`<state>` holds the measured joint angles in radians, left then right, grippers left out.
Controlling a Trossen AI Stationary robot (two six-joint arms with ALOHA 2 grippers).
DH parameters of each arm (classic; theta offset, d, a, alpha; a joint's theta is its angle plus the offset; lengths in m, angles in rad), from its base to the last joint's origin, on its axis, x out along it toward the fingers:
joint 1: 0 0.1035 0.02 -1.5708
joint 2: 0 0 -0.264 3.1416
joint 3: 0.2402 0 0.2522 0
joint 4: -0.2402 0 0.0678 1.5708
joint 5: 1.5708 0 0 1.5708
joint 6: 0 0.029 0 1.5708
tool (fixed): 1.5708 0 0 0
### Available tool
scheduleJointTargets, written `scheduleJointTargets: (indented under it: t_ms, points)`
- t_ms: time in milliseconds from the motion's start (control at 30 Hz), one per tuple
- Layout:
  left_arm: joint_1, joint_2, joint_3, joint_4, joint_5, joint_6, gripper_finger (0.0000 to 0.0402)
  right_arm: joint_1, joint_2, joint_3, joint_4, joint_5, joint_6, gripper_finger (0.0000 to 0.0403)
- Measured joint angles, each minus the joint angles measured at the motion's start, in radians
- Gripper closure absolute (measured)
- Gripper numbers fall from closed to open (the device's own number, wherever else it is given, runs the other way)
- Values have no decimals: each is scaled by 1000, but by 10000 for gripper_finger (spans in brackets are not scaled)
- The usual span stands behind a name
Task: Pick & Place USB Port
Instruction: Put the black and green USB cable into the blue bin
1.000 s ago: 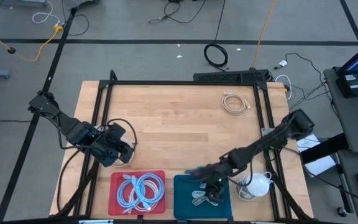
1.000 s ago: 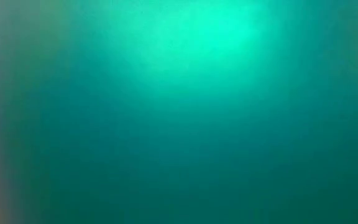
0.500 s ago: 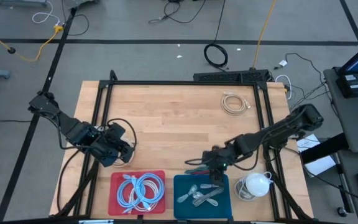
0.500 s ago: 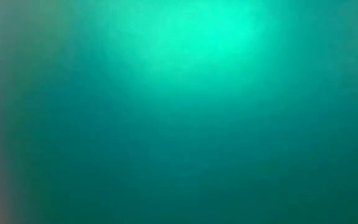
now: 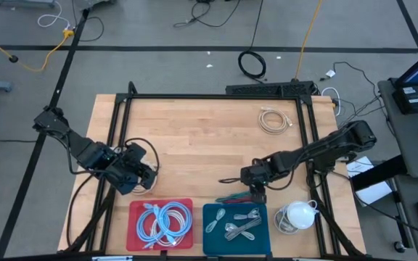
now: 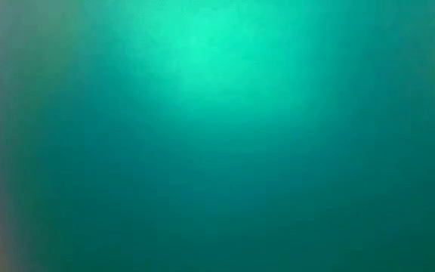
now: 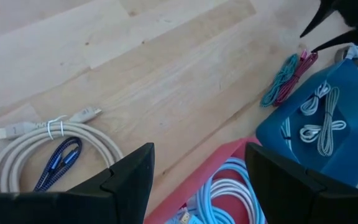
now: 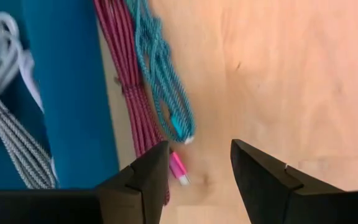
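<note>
My right gripper [image 8: 197, 155] stands open over the bare wood just past the blue tray's far rim [image 5: 236, 207], touching nothing. Beside it a pink braided cable [image 8: 126, 81] and a teal braided cable [image 8: 160, 81] lie folded on the table. Several grey and white USB cable bundles [image 5: 236, 225] lie in the blue tray. My left gripper [image 7: 194, 174] waits open at the table's left, above a white cable coil [image 7: 42, 140] with a blue braided cable [image 7: 58, 163] inside it. The low view shows only a teal blur.
A red tray [image 5: 138, 217] holding light blue and white cables sits left of the blue one at the near edge. A white cable coil [image 5: 273, 119] lies at the far right, and a white bundle [image 5: 300, 215] sits right of the blue tray. Bare wood spans the middle.
My right gripper has moved lower and away from over the blue tray and drawn back toward the table's far edge, stopping over the wood beside the pink and teal cables. The cable bundles it was covering now lie in plain sight in the tray.
</note>
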<state>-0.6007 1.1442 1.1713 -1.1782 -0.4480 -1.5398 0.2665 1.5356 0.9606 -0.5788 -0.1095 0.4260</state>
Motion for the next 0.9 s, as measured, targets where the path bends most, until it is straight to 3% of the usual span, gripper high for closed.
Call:
scheduleJointTargets:
  t_ms: [200,900]
  points:
    - [-9,0,0,0,-1,-10,149,2,-1,-60,94,-57,53,238]
    - [-8,0,0,0,-6,-34,149,4,20,-60,213,-49,40,238]
